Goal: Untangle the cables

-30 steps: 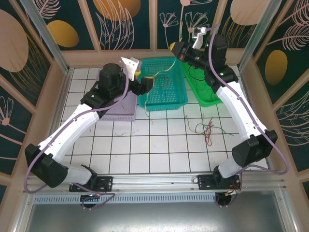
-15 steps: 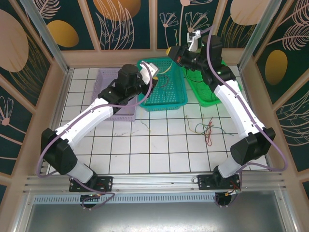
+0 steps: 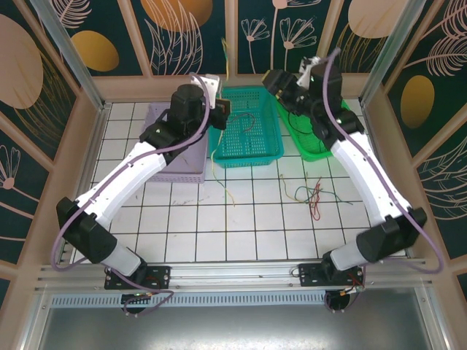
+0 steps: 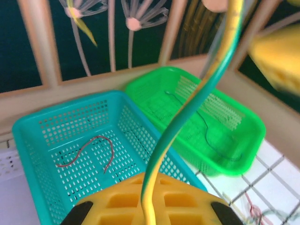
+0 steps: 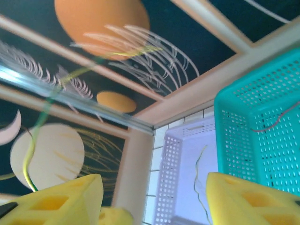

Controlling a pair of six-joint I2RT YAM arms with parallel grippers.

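Grip looks firm: the left gripper (image 3: pixel 219 117) is clamped on the green-and-yellow cable (image 4: pixel 187 108). That cable runs up past the wrist camera and, from above, trails down to the tiles just in front of the teal basket (image 3: pixel 244 159). Up by the green basket (image 3: pixel 310 151), the right gripper (image 5: pixel 154 197) stands with fingers apart and nothing between them. On the table (image 3: pixel 219 233) the remaining cables (image 3: pixel 314 195) lie in a loose knot, well apart from the lifted one. Best approach, I'd say: raise until the tail clears the tiles, keep away from that knot, then lower it slack into a basket before letting go.
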